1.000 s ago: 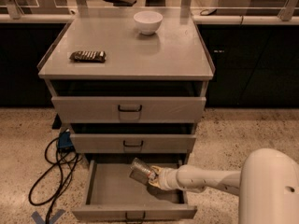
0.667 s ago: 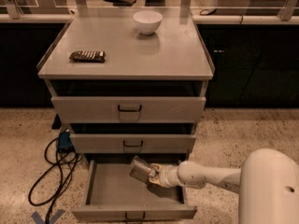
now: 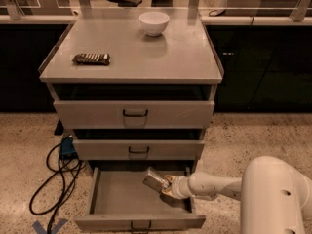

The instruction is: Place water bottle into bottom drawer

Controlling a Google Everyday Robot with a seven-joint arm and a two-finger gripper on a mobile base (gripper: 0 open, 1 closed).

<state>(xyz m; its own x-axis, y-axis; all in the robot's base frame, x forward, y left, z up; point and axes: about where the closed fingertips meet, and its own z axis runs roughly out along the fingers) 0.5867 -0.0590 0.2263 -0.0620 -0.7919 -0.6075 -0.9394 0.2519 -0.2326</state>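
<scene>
The bottom drawer (image 3: 117,199) of the grey cabinet is pulled wide open, its flat front with the dark handle near the lower edge of the view. The water bottle (image 3: 155,181), small and clear, lies tilted over the drawer's right rear part. My gripper (image 3: 165,185) reaches in from the right on a white arm and is shut on the bottle's near end, holding it just above the drawer floor.
The middle drawer (image 3: 139,149) and top drawer (image 3: 134,113) stand slightly ajar. A white bowl (image 3: 154,22) and a dark striped packet (image 3: 91,58) sit on the cabinet top. Black cables (image 3: 56,179) and a blue plug lie on the floor at left.
The arm and the bottle have shifted slightly right and down inside the drawer; the grip is unchanged.
</scene>
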